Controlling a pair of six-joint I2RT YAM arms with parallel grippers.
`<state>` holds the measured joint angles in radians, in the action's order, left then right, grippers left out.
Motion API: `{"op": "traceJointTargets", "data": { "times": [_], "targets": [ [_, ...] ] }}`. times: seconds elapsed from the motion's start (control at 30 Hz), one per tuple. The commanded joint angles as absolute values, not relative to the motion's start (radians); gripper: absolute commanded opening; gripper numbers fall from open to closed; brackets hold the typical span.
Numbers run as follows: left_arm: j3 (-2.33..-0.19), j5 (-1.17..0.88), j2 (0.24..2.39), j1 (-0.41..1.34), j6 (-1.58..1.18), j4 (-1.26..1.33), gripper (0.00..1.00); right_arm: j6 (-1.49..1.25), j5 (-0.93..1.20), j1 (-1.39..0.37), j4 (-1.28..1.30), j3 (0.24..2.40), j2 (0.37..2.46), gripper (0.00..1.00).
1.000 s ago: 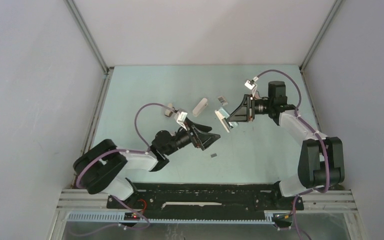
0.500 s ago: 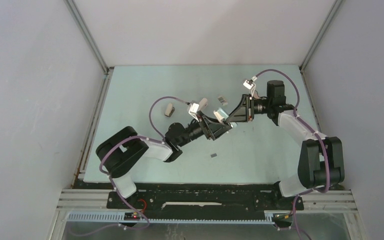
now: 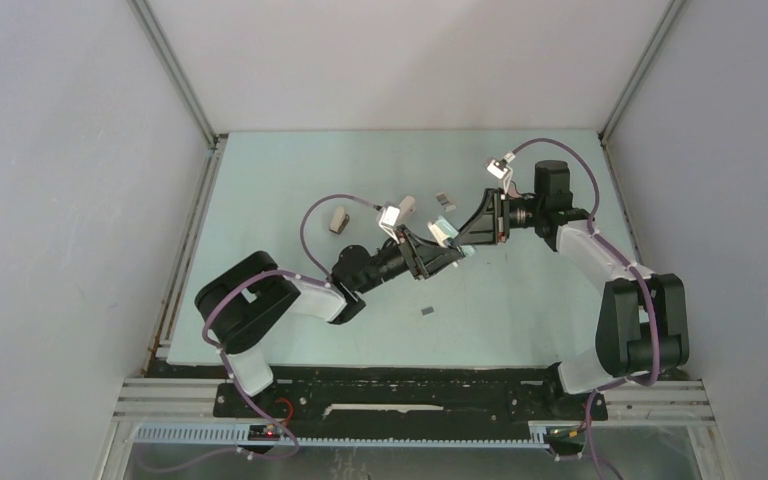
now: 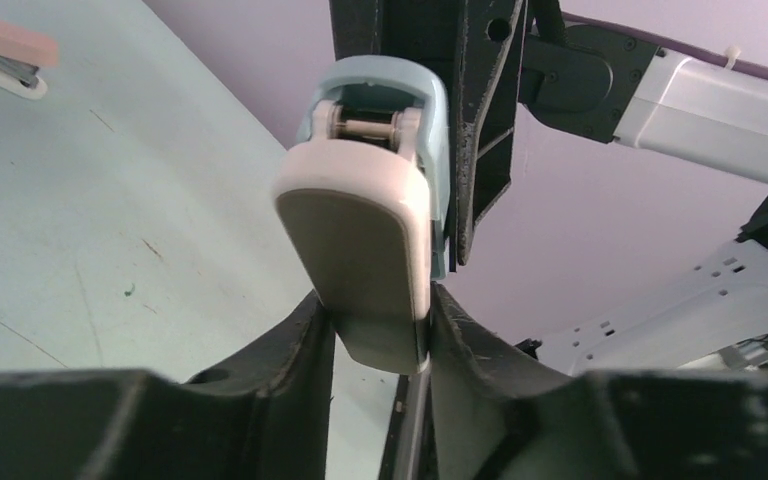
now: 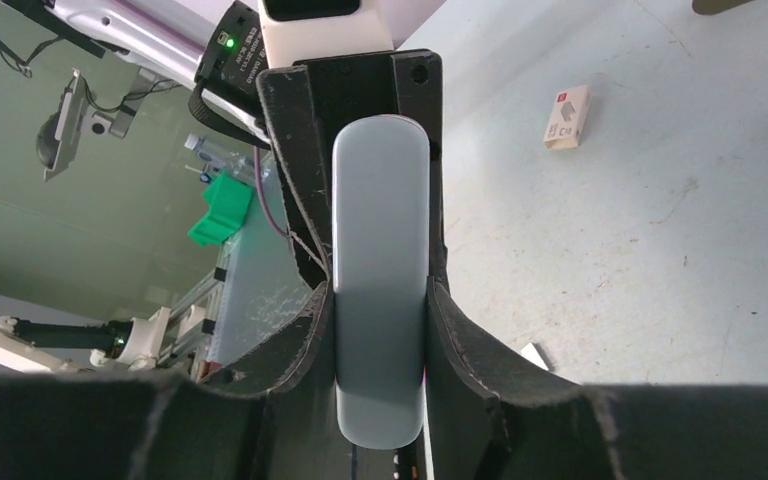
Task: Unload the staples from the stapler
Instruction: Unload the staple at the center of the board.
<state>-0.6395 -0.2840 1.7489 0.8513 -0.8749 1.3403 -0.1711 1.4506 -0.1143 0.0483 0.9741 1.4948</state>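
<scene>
Top external view shows the stapler [image 3: 446, 236] lifted off the table [image 3: 290, 180], shared between both arms. The right gripper [image 5: 380, 310] is clamped across the stapler's pale blue body. The left gripper [image 4: 378, 325], reaching in from the opposite end, has its fingers [image 4: 295, 345] pressed against both flanks of the white hinged part [image 4: 360, 250]. One dark strip of staples [image 3: 425, 311] lies on the table on the arm-base side of the stapler, well apart from it. Whether more staples sit inside the stapler is hidden. This looks like the opening step. The next move probably calls for the left arm to swing the white hinged part away about its pin. Meanwhile the right arm would hold the body steady, so the magazine comes into reach.
</scene>
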Motion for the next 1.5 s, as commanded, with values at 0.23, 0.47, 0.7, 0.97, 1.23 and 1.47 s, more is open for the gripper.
{"op": "traceJointTargets", "data": {
  "times": [0.23,0.47,0.7,0.97,1.23,1.47],
  "targets": [
    [-0.535,-0.329,1.706,0.796,-0.815,1.394,0.02,0.195,1.372,-0.1,0.347,1.042,1.496,0.0],
    [-0.479,-0.48,1.629,0.702,-0.647,1.248,0.0,0.557,1.147,-0.149,0.665,1.145,1.52,0.0],
    [-0.619,-0.365,1.498,0.696,-0.204,0.529,0.0,0.773,0.942,-0.226,0.777,1.152,1.543,0.0],
    [-0.778,-0.261,1.527,0.696,0.01,0.163,0.0,0.847,0.736,-0.289,0.749,1.105,1.542,0.0],
    [-0.822,-0.171,1.511,0.697,0.122,0.051,0.0,0.907,0.609,-0.33,0.712,1.054,1.521,0.0],
    [-0.827,-0.128,1.541,0.701,0.162,0.012,0.0,0.925,0.512,-0.348,0.658,1.019,1.543,0.0]
  ]
}}
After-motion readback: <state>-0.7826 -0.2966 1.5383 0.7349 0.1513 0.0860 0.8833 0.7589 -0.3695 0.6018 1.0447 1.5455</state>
